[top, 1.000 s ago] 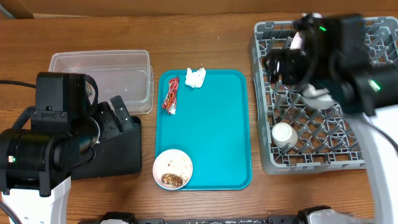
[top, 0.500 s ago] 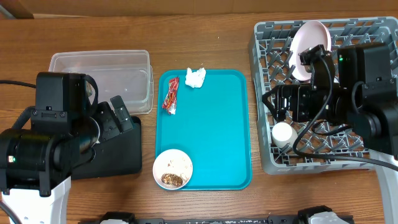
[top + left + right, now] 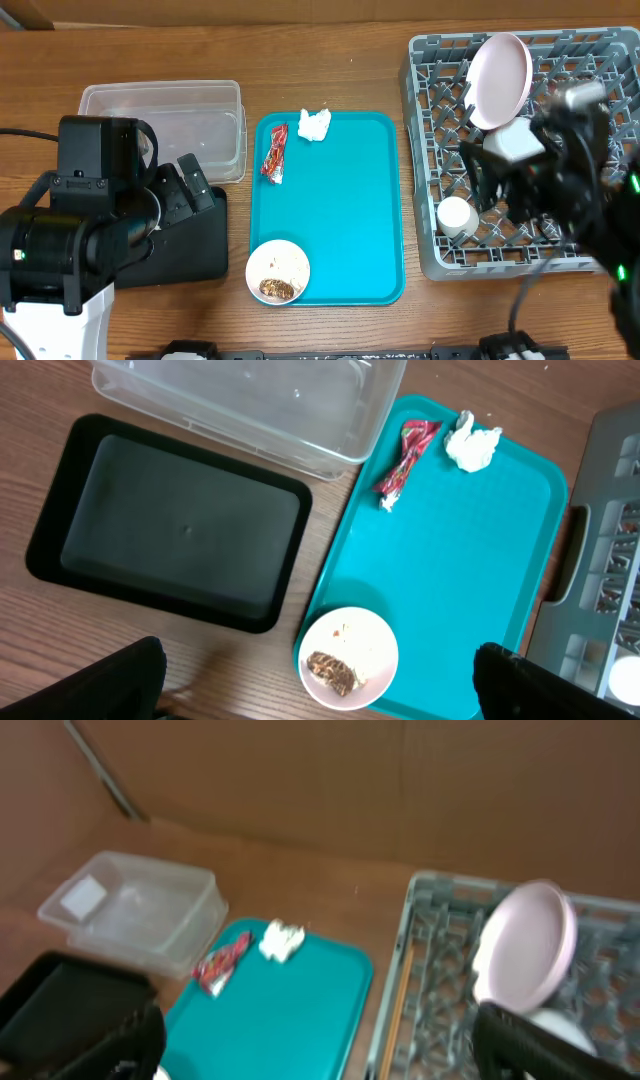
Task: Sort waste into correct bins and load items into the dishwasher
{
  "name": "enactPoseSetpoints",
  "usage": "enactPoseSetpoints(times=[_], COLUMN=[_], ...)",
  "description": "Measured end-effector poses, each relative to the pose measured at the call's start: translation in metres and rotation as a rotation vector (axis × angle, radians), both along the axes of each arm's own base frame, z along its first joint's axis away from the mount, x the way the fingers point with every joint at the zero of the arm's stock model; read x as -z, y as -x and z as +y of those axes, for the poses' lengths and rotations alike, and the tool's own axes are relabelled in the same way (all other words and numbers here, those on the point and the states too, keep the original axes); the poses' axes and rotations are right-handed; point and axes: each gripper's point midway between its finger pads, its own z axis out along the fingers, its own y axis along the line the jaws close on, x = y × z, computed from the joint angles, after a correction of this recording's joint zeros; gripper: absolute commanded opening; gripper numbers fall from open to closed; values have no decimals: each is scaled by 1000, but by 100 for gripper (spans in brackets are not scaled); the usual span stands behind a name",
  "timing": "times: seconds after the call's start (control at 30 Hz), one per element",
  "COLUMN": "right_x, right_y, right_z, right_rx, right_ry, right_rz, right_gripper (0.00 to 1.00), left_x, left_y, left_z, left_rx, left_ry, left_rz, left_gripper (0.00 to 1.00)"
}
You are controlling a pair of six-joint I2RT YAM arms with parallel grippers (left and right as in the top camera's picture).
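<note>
Overhead: rack [image 3: 437, 120] on wooden table [image 3: 350, 50] (cardboard wall [image 3: 300, 770], perhaps)

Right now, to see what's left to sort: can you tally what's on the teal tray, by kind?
red wrapper: 1
white tissue: 1
bowl with food scraps: 1
Total: 3

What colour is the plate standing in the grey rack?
The plate is pale pink; the overhead view shows it best.
</note>
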Motion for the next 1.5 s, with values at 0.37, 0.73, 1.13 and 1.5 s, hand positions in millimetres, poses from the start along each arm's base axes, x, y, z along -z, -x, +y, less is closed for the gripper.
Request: enactPoseSetpoints(times=[0.37,0.73,1.13,1.5], right_x=[54,142,199,222], right_y=[21,5,7,2], right_z=[-12,-26,-22,-18], right_rx=[41,112,90,66], right_ry=[-22,-30,-61,-64], right_rz=[-197,-297,-467,-469], right_gripper=[100,100,100,100], left_x=[1,1,1,1], left_y=[-1,0,-1,-1], left_z=[0,0,0,0], left_rx=[1,1,0,1], left_ry=[0,0,0,0], left_rz=[3,4,5,5], left_gripper=[100,100,100,100])
